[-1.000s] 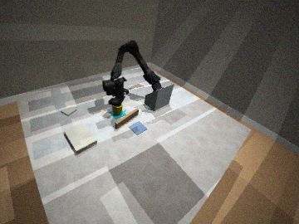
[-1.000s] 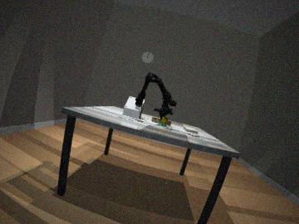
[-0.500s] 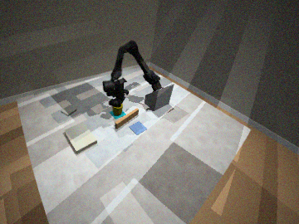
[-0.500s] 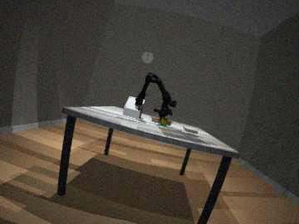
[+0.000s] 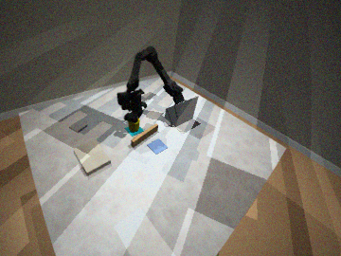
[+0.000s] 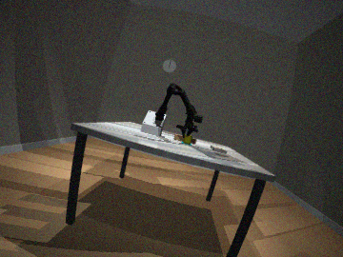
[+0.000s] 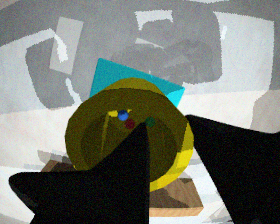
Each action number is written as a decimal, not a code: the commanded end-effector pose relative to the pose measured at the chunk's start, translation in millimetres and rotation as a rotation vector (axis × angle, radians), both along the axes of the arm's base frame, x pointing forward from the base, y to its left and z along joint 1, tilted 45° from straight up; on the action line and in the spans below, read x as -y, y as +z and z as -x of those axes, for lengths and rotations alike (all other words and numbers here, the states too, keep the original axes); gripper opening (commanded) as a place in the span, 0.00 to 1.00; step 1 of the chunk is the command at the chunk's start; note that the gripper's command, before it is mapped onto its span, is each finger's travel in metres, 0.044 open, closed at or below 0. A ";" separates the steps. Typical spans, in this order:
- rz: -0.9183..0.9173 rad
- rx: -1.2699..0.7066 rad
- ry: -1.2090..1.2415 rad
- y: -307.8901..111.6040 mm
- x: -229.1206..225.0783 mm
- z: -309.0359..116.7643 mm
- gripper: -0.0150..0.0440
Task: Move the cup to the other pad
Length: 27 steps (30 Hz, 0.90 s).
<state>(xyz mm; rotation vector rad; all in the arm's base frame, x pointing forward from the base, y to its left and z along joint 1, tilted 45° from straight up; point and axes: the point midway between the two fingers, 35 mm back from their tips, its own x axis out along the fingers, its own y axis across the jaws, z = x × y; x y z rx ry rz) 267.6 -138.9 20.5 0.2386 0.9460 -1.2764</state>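
Note:
The yellow cup (image 5: 134, 125) (image 6: 188, 139) (image 7: 131, 84) stands upright on the cyan pad (image 5: 139, 134) (image 7: 112, 74). Inside it, in the wrist view, are a blue marble (image 7: 123, 115), a dark red marble (image 7: 130, 123) and a green marble (image 7: 150, 121). My gripper (image 5: 134, 118) (image 7: 165, 124) is open at the cup's rim, with one finger over the cup's mouth and the other outside its wall. There are gaps between the fingers and the wall. The blue pad (image 5: 157, 146) is bare. The cup's base is hidden in the wrist view.
A low wooden bar (image 5: 144, 136) (image 7: 187, 196) lies between the two pads, close beside the cup. An upright panel (image 5: 184, 112) (image 6: 153, 124) stands near the arm's base. A tan flat block (image 5: 93, 161) and a small dark slab (image 5: 79, 126) lie on the table.

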 end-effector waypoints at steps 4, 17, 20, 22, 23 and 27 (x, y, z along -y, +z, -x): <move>-0.001 0.003 0.000 4.2 -4.3 -1.3 0.50; -0.003 -0.001 0.002 15.0 -18.0 -1.0 0.50; -0.003 -0.002 0.002 17.3 -21.2 -0.7 0.50; -0.003 -0.003 0.003 18.9 -23.3 -0.4 0.50; -0.003 -0.003 0.003 19.6 -24.4 -0.2 0.50; -0.003 -0.005 0.003 22.4 -28.6 0.6 0.50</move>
